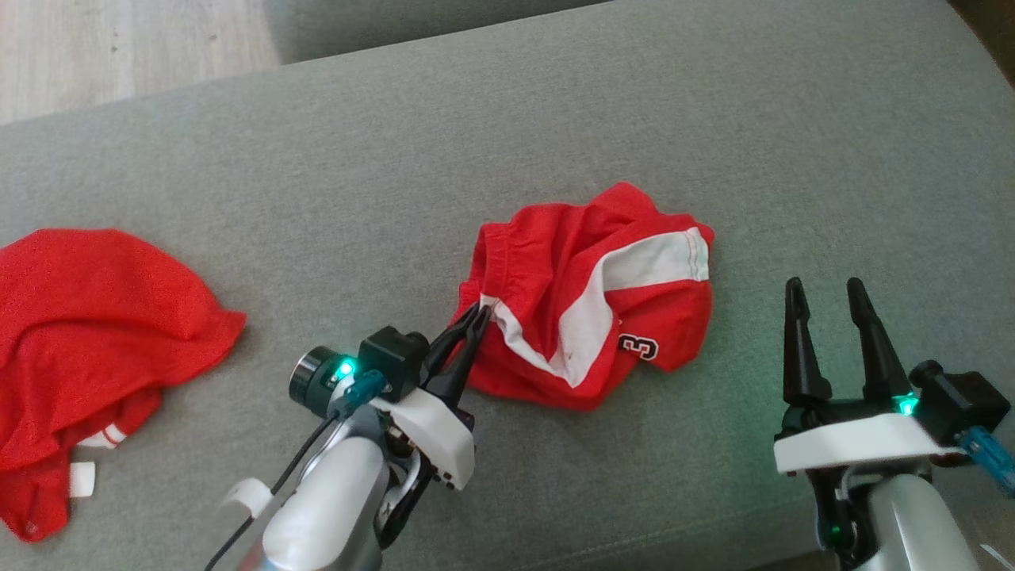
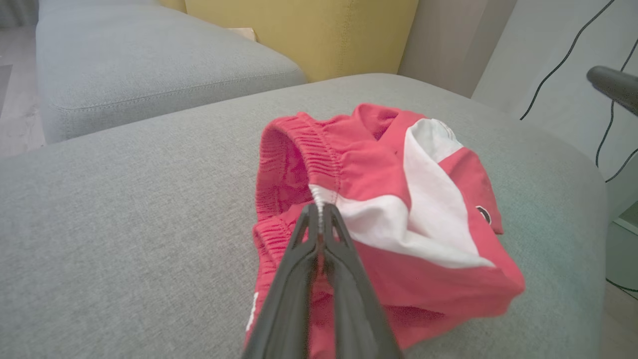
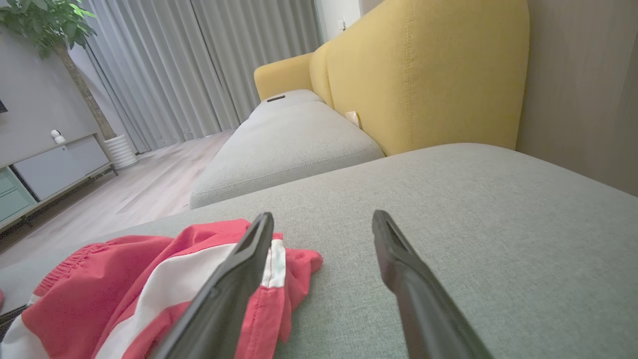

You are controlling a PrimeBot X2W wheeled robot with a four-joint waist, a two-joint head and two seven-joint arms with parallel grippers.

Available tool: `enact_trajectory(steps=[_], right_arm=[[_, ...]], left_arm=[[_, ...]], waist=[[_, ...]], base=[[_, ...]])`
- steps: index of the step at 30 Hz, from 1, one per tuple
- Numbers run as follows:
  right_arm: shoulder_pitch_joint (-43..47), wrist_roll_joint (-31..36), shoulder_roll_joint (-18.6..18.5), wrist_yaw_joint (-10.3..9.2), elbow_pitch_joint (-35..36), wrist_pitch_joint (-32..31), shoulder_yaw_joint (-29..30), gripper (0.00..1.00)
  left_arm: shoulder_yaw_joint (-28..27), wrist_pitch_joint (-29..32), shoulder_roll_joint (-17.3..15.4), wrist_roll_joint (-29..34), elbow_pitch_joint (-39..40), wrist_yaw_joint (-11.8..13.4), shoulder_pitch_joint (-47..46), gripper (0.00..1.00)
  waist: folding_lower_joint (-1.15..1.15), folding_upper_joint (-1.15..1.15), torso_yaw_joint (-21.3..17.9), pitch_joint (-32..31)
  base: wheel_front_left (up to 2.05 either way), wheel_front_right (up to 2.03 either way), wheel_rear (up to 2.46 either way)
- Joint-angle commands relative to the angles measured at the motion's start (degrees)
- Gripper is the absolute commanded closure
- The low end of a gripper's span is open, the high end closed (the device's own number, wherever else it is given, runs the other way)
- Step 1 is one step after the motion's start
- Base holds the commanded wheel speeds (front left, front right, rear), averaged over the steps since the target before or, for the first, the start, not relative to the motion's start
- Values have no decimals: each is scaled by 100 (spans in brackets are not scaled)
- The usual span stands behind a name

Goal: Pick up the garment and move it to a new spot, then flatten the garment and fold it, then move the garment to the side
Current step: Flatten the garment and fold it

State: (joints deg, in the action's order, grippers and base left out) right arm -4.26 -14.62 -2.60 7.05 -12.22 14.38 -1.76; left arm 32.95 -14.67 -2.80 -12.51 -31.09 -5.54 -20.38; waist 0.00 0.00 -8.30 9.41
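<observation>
At centre frame of the head view, the red-and-white garment (image 1: 587,309) lies on the grey cushion (image 1: 476,159); the left gripper (image 1: 478,312) pinches its waistband, the right gripper (image 1: 825,285) at lower right stands spread and empty. Left wrist view: jaws clamped on the white seam. Right wrist view: fingers (image 3: 239,279) apart, garment lower left

One legible mark: a black-and-white numeral 3 (image 1: 639,346), lying sideways on the red shorts (image 1: 547,262), right of the left gripper (image 1: 478,311), clear of it.
</observation>
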Motion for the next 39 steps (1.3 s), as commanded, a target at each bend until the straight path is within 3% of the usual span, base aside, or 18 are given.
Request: enact_trajectory(steps=[1, 10, 18, 29, 39], right_arm=[[-225, -17, -28, 44, 146, 62, -93, 0], [-363, 129, -28, 44, -135, 62, 1, 0], [-807, 262, -28, 44, -836, -198, 118, 0], [-1729, 23, -28, 44, -2249, -776, -478, 0], [-1976, -190, -28, 44, -2721, -450, -816, 0]], left_arm=[[-153, -33, -9, -4, 241, 24, -284, 100], [-340, -33, -9, 73, 665, 144, -113, 100], [-476, -33, -10, 141, 1018, 201, 55, 100], [-329, -33, -9, 107, 1110, 225, 59, 100], [-322, -33, -9, 88, 1054, 296, 74, 100]], waist=[[0, 0, 42, -12], [0, 0, 312, -111], [0, 0, 528, -116], [0, 0, 695, 10], [0, 0, 739, -49]], base=[[0, 0, 0], [0, 0, 0], [0, 0, 0], [0, 0, 0], [0, 0, 0]])
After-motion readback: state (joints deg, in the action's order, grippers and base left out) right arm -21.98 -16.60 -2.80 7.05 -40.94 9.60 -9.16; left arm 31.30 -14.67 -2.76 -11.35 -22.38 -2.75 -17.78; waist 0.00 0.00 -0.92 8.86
